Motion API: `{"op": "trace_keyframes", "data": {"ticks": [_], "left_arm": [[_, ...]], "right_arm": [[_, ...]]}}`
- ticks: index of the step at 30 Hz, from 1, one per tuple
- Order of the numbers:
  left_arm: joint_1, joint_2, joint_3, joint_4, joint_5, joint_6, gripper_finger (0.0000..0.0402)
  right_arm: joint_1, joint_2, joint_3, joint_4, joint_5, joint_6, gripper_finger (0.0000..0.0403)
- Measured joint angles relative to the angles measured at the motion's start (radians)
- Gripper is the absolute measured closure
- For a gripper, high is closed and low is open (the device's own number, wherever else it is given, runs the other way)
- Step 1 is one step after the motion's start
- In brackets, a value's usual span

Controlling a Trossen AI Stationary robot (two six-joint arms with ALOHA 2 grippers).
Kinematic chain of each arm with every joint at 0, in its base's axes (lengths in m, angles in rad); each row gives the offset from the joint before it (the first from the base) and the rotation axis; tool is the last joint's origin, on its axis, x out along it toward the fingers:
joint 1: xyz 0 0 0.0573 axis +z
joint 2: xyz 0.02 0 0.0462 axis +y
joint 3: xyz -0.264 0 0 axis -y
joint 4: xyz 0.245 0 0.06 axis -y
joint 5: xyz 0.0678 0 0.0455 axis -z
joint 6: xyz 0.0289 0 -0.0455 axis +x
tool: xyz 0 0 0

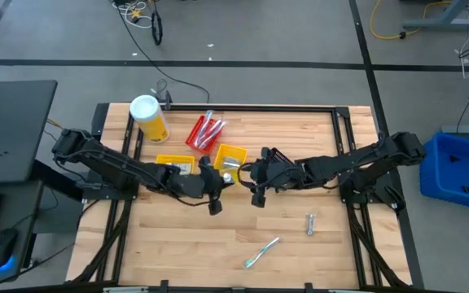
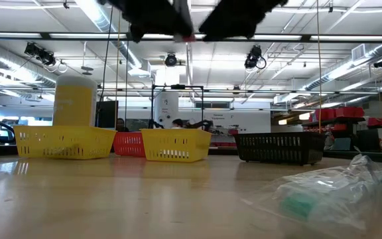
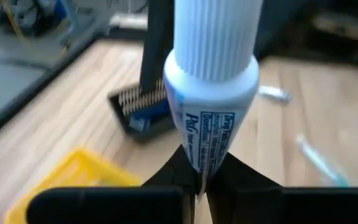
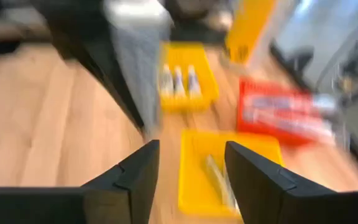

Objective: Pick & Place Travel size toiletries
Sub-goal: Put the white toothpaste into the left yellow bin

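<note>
1. Two grippers meet above mid-table; left gripper (image 3: pixel 197 180) is clenched on a white toothpaste tube (image 3: pixel 211 93).
2. Right gripper (image 4: pixel 188 168) is spread, released, nothing between its fingers, near the yellow bin (image 4: pixel 229 180).

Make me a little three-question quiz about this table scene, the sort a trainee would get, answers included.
1. True or false: the left gripper is shut on the toothpaste tube.
2. Which bin holds the long red-and-white packets? A the red bin; B the yellow bin beside the canister; C the middle yellow bin.
3. Fill in: the right gripper hangs with its jaws ____, nothing between them.

Key
1. True: the fingers pinch the tube's flat crimped end, cap pointing away.
2. A
3. open
</note>
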State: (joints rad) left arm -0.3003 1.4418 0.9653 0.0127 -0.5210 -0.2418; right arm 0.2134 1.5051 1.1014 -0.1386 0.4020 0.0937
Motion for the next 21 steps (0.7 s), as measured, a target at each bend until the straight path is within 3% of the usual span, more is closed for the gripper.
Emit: {"op": "trace_keyframes", "data": {"ticks": [8,16,21], "left_arm": [[0.017,0.000,0.000,-0.345,-0.096,-0.177,0.0374],[0.071,-0.034,0.002,-0.731,-0.081,-0.342,0.0371],[0.120,-0.044,0.001,-1.007,0.018,-0.411,0.0373]], "right_arm": [[0.018,0.000,0.000,-0.305,-0.009,0.279,0.0188],[0.028,0.000,0.000,-0.373,-0.010,0.362,0.0203],[0.030,0.000,0.000,-0.377,-0.012,0.362,0.0217]]}}
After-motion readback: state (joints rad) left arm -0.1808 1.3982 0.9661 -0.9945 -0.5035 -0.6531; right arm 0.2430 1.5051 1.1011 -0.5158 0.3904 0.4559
